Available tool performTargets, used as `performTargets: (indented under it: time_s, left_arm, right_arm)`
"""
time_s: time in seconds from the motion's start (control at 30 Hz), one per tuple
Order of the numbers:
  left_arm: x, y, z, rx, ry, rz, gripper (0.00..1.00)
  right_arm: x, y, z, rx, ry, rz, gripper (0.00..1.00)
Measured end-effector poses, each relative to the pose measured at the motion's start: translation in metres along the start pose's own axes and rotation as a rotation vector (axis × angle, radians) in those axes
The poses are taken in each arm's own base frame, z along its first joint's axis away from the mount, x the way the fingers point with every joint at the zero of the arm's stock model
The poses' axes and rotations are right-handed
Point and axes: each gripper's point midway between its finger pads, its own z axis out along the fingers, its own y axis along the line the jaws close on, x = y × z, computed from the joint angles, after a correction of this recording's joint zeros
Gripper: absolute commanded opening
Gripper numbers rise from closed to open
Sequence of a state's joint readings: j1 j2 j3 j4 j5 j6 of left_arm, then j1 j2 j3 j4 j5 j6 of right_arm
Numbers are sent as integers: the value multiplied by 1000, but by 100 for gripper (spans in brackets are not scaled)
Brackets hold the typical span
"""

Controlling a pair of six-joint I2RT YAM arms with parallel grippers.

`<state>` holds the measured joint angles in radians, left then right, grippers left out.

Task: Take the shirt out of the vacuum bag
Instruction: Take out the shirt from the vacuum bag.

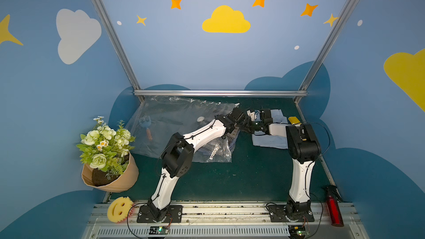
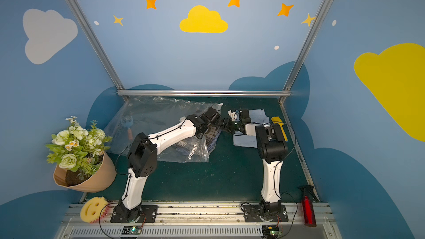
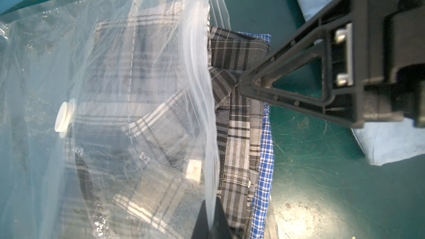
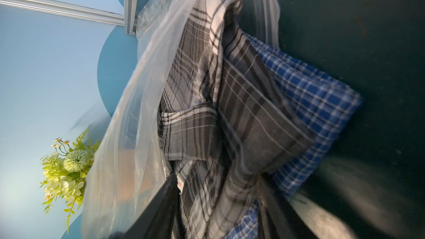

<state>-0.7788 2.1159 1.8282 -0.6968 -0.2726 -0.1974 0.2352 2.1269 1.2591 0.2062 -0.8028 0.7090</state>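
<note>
The clear, crinkly vacuum bag (image 1: 174,116) (image 2: 156,113) lies at the back left of the green table, with its round white valve (image 3: 65,118) on top. A grey plaid shirt (image 3: 239,134) (image 4: 241,102) sticks partly out of the bag's open mouth, on top of a blue checked shirt (image 3: 265,157). My left gripper (image 3: 210,224) (image 1: 236,123) is shut on the bag's upper film at the mouth and holds it raised. My right gripper (image 4: 218,203) (image 1: 247,124) faces it from the right, its fingers (image 3: 253,83) half open around the bunched grey plaid shirt.
A folded light blue cloth (image 1: 269,141) and a yellow object (image 1: 294,120) lie under the right arm. A brush (image 1: 147,127) shows through the bag. A flower bouquet (image 1: 105,148), a smiley sponge (image 1: 119,209) and a red spray bottle (image 1: 333,210) stand at the table's edges.
</note>
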Motion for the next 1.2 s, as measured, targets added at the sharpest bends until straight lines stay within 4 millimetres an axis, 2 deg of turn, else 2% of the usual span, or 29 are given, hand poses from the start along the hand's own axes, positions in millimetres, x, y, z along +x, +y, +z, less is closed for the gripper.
performTargets:
  time_s: [0.13, 0.4, 0.6, 0.67, 0.7, 0.73, 0.77, 0.83, 1.07, 1.2]
  left_arm:
    - [1, 0, 1, 4, 0, -3, 4]
    - [1, -2, 3, 19, 4, -10, 4]
    - [7, -1, 9, 20, 14, -15, 4]
    - [11, 0, 11, 22, 22, -15, 4]
    - [12, 0, 12, 23, 24, -15, 4]
    - [12, 0, 13, 25, 25, -16, 4]
    - [12, 0, 13, 27, 26, -18, 4]
    - [11, 0, 13, 32, 23, -23, 4]
    - [9, 0, 12, 41, 19, -29, 4]
    - [9, 1, 12, 42, 20, -31, 4]
  right_arm:
    - [-2, 0, 2, -4, -3, 14, 44]
    - [-6, 20, 12, -27, -7, -5, 16]
    - [-3, 21, 18, 1, -11, -17, 6]
    - [-2, 17, 17, 24, -15, -15, 9]
    - [-3, 16, 16, 34, -18, -15, 16]
    - [-3, 15, 15, 47, -21, -15, 29]
    - [-3, 14, 14, 60, -24, -17, 38]
    - [-2, 12, 12, 85, -28, -20, 44]
    - [-1, 6, 10, 125, -31, -14, 44]
    - [0, 6, 10, 124, -32, -10, 41]
